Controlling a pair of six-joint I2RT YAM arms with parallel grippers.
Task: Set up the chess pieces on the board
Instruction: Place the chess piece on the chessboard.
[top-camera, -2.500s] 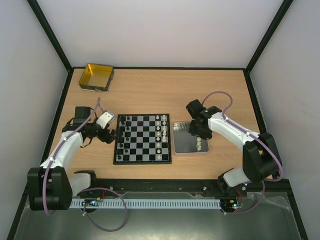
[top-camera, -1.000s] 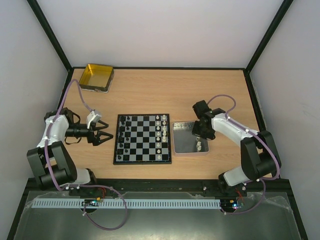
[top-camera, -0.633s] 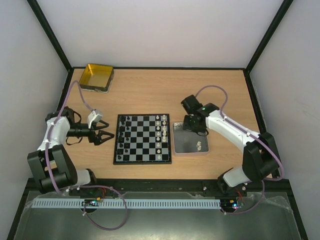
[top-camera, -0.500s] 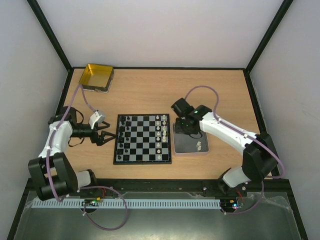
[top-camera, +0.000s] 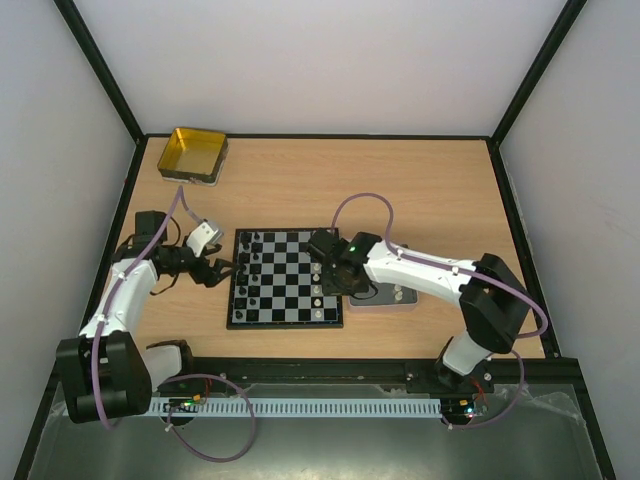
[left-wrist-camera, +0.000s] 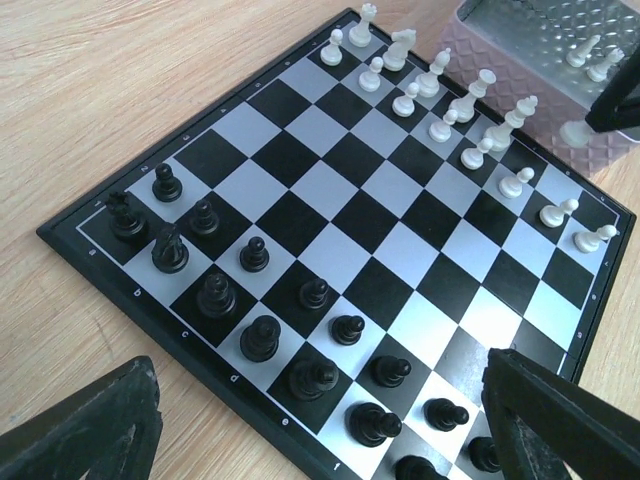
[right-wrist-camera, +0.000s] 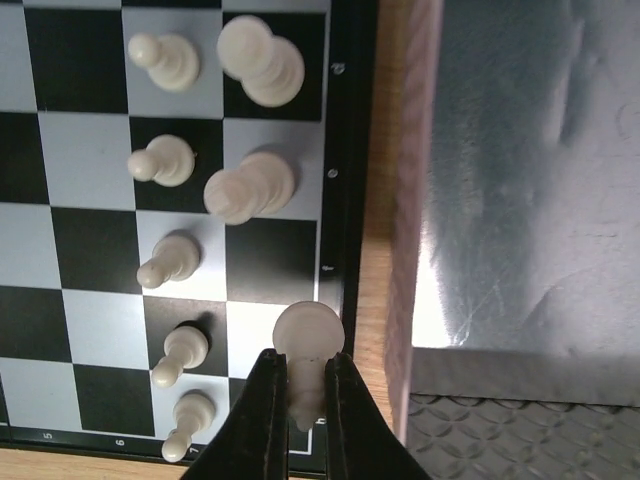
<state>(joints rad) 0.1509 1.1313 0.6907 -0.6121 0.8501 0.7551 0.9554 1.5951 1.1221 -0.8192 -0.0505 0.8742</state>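
Observation:
The checkered board (top-camera: 285, 280) lies mid-table. Black pieces (top-camera: 250, 270) fill its two left columns and white pieces (top-camera: 320, 262) stand along its right columns. My right gripper (top-camera: 336, 274) hangs over the board's right edge. In the right wrist view it (right-wrist-camera: 305, 368) is shut on a white piece (right-wrist-camera: 309, 335), above a light square near the board (right-wrist-camera: 70, 230) border. My left gripper (top-camera: 218, 270) is open and empty just left of the board. In the left wrist view it (left-wrist-camera: 320, 440) hangs over the black pieces (left-wrist-camera: 260, 340) nearest it.
A silver tray (top-camera: 388, 300) sits right of the board, partly under my right arm, with two white pieces (top-camera: 400, 294) in it; it also shows in the right wrist view (right-wrist-camera: 520, 180). A yellow tin (top-camera: 193, 153) stands at the far left corner.
My right arm has swung left from the tray to the board's right edge, carrying a white piece. My left gripper has moved slightly nearer the board's left edge.

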